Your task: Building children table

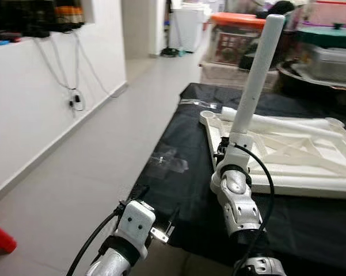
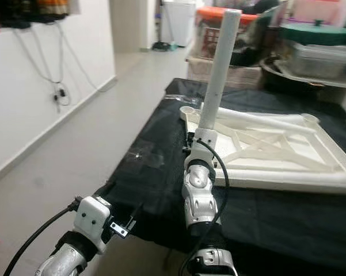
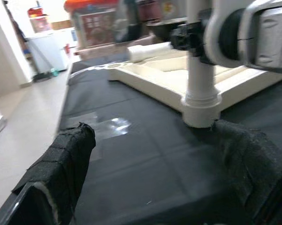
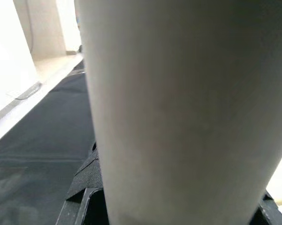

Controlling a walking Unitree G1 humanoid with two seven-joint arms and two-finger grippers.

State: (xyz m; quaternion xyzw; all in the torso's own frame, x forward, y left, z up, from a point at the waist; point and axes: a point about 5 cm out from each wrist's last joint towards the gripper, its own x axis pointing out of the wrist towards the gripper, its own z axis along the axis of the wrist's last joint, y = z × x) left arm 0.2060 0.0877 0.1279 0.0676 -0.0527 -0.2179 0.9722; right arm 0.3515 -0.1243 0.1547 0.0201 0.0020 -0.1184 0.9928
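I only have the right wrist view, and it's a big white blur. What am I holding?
Observer: The right tool grips a white table leg, standing nearly upright.
Operator: Where's its lower end?
Observer: At the near corner of the upside-down white tabletop on the black cloth.
Operator: And my left tool?
Observer: The left tool hovers open at the cloth's near edge, holding nothing.

Table leg (image 1: pixel 255 75): smooth matt white plastic | tabletop frame (image 1: pixel 311 167): same plastic | black sheet (image 1: pixel 178 184): faintly glossy | floor (image 1: pixel 86 167): smooth tiles
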